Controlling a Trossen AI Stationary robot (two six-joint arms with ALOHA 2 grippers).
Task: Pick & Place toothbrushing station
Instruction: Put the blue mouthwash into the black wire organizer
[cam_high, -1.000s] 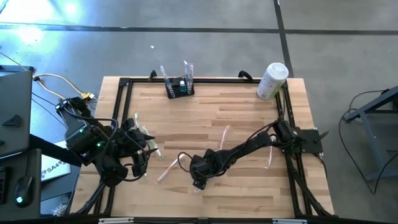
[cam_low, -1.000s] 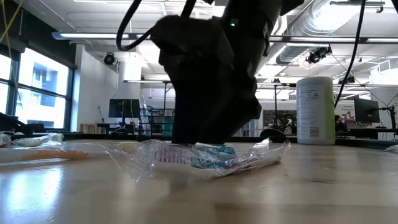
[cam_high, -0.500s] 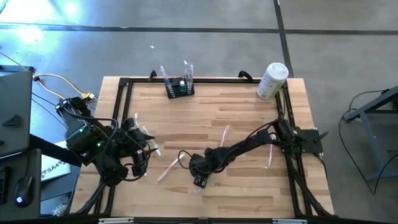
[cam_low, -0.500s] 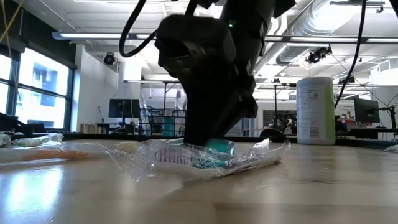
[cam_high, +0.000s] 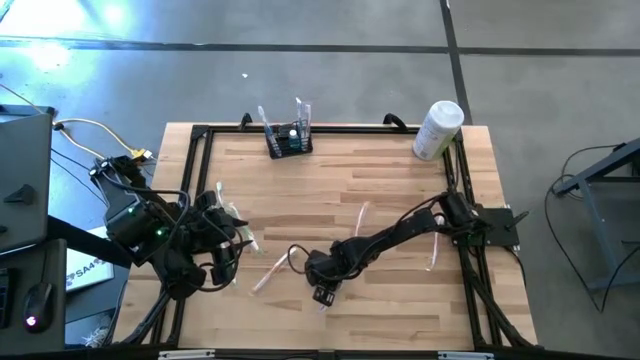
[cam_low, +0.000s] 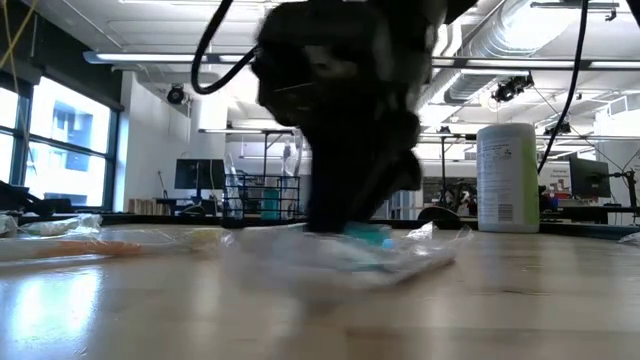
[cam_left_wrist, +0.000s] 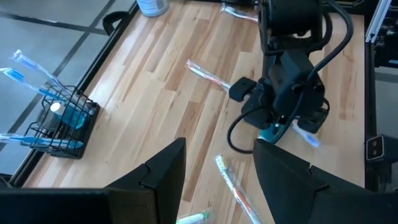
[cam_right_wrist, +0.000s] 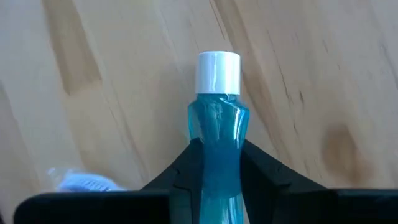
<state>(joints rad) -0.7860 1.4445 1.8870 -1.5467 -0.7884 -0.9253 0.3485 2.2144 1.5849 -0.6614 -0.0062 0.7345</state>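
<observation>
The right gripper (cam_high: 322, 293) is low over the front middle of the table (cam_high: 400, 180), and its two dark fingers (cam_right_wrist: 261, 165) are clamped on the neck of a small blue tube with a white cap (cam_right_wrist: 217, 124), as the right wrist view shows plainly. In the low view that tube sits behind a crumpled clear plastic wrapper (cam_low: 340, 260) lying on the wood under the arm (the wrapper is blurred there). The toothbrushing station (cam_high: 288, 139), a small black wire rack with wrapped toothbrushes standing in it, is at the far edge of the table, left of centre, well apart from both grippers. A tall white cylindrical container (cam_high: 437, 130) stands at the far right corner. Loose wrapped toothbrushes (cam_high: 356, 221) lie scattered on the wood near the right arm. The left gripper (cam_high: 225, 240) hangs near the left edge with its jaws apart, holding nothing.
</observation>
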